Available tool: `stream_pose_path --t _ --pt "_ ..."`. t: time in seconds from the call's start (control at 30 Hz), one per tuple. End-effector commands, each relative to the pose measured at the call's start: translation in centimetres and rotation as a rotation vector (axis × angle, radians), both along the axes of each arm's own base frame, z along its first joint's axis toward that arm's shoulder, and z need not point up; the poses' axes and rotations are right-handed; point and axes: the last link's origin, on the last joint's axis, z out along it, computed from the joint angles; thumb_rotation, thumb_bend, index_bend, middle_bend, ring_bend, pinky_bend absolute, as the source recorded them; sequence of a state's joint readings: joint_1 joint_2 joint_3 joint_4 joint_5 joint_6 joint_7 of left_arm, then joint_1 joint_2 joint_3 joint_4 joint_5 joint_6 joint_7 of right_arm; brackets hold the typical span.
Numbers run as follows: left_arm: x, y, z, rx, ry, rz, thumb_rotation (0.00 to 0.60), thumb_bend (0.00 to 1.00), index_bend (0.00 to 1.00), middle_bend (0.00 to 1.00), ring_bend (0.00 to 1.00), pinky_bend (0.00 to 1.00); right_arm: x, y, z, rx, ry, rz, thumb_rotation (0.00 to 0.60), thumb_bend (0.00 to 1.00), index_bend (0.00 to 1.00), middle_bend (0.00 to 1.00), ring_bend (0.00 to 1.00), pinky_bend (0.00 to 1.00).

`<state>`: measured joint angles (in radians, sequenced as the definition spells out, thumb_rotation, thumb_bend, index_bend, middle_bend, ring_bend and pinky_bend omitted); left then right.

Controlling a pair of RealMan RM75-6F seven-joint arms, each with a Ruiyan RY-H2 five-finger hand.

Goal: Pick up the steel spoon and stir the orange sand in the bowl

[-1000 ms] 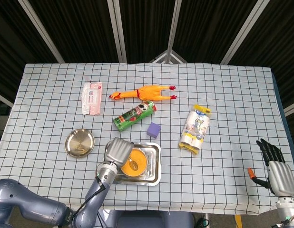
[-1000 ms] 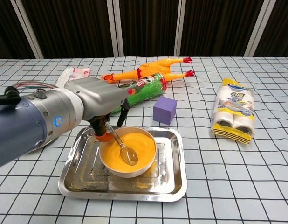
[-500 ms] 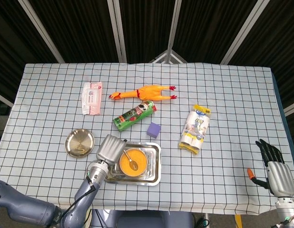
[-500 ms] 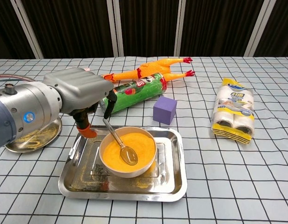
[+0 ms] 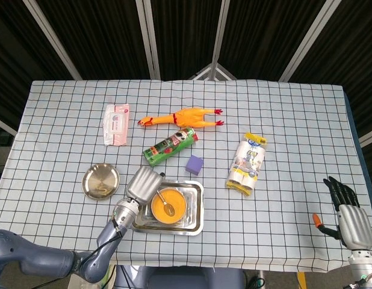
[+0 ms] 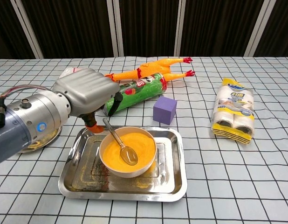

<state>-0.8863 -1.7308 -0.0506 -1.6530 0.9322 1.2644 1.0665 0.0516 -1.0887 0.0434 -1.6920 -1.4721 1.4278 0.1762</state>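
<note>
The steel spoon (image 6: 119, 140) lies in the bowl (image 6: 108, 164) of orange sand (image 6: 139, 144), its scoop on the sand and its handle leaning over the bowl's left rim. The bowl stands in a steel tray (image 6: 170, 185). My left hand (image 6: 85, 93) hovers just left of the bowl, over the tray's far-left corner, with its fingers (image 6: 114, 104) hanging apart and nothing held. Its orange thumb tip sits close to the handle's end without touching it. From the head view, spoon (image 5: 165, 204), bowl (image 5: 155, 212) and left hand (image 5: 144, 182) show likewise. My right hand (image 5: 346, 211) hovers open at the table's near right corner.
A round steel plate (image 6: 41, 137) lies left of the tray, partly behind my left arm. Behind the tray are a green chip can (image 6: 139, 92) and a purple cube (image 6: 164, 110). Farther back lie a rubber chicken (image 5: 183, 117) and a tissue pack (image 5: 116, 124). A paper-roll pack (image 6: 234, 115) lies right.
My left hand has come off the spoon's handle and drawn back left from above the bowl. The spoon stays lying in the sand. The right hand has not moved.
</note>
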Motion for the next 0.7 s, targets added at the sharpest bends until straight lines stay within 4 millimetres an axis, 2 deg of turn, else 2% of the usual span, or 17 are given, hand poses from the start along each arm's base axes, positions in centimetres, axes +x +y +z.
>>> stream_pose_path --t 0.03,0.27,0.7 --pt "0.0 -0.1 -0.27 -0.006 0.005 -0.005 0.6 0.3 0.53 1.0 1.0 1.0 -0.02 -0.01 0.02 0.0 -0.002 0.0 0.6 0.4 0.0 0.0 0.0 0.0" --pt "0.23 0.01 -0.44 -0.004 -0.014 -0.006 0.6 0.31 0.54 1.0 1.0 1.0 0.06 0.05 -0.02 0.002 -0.003 0.001 0.6 0.4 0.0 0.0 0.0 0.0" --pt "0.23 -0.24 -1.16 -0.018 -0.011 -0.012 0.6 0.41 0.57 1.0 1.0 1.0 0.04 0.05 -0.01 0.005 -0.008 -0.002 0.6 0.41 0.0 0.0 0.0 0.0"
